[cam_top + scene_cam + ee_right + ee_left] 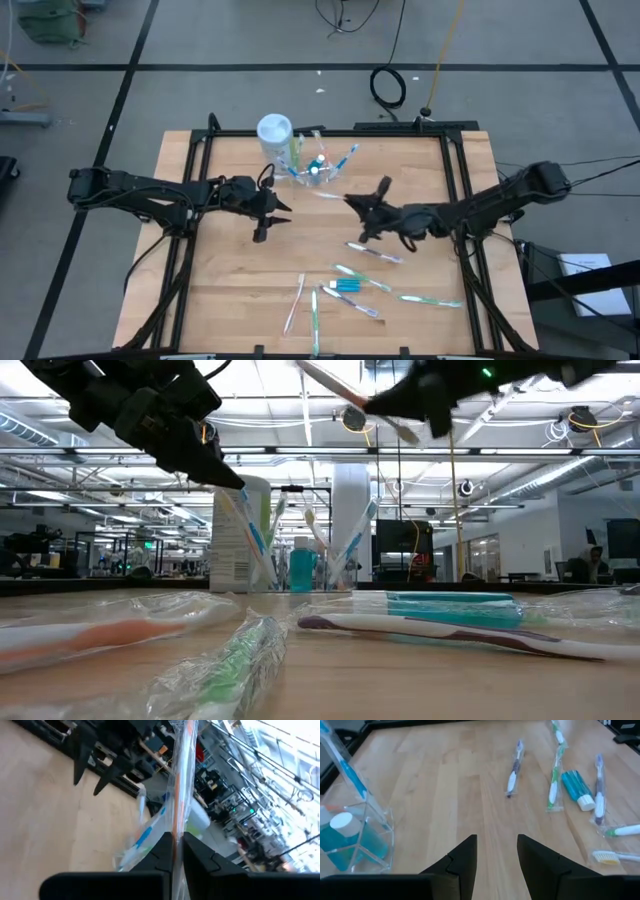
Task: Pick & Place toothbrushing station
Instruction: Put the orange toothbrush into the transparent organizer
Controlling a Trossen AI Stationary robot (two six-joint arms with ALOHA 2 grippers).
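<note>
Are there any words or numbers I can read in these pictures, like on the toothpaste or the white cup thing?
None can be read.
toothpaste tube: no print shows that can be made out.
white canister: its side is too blurred to read.
toothbrush wrappers: clear plastic, no legible text.
paper beside the table: marks too small to read.

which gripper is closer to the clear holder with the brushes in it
Left. The left gripper sits just in front of the clear holder; the right gripper is farther off to its other side, shut on a wrapped toothbrush.
</note>
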